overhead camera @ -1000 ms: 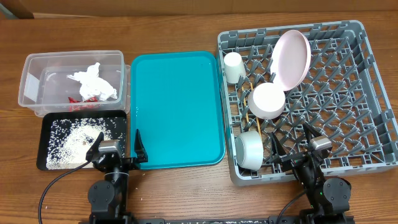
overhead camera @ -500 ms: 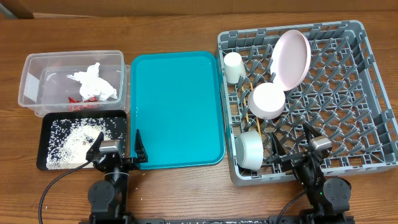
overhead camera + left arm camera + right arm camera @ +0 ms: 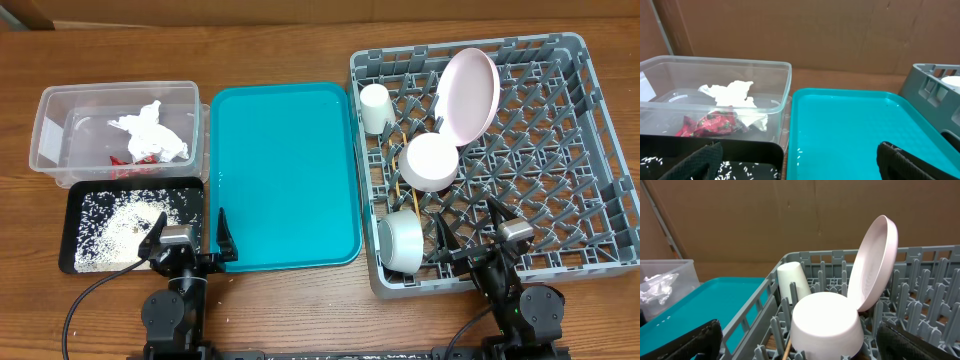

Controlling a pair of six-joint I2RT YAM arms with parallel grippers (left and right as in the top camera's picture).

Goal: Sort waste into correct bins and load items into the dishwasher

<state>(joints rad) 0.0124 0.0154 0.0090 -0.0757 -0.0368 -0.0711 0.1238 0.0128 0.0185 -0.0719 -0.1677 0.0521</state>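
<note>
Overhead, we see left gripper [image 3: 190,225] and right gripper [image 3: 467,222] both spread, empty; napkin [image 3: 150,133] sits in tub [image 3: 60,95] beyond left, bowls [image 3: 428,162] in rack [image 3: 365,180] beyond right.

Wooden table [image 3: 280,50], clear tub [image 3: 115,91], black tray [image 3: 67,240] apparently touching it, teal tray [image 3: 285,170], grey dish rack [image 3: 560,180] at right

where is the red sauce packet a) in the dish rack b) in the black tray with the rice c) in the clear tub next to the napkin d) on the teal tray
C: the left wrist view shows the red sauce packet lying inside the clear tub, right beside the crumpled white napkin.
</note>
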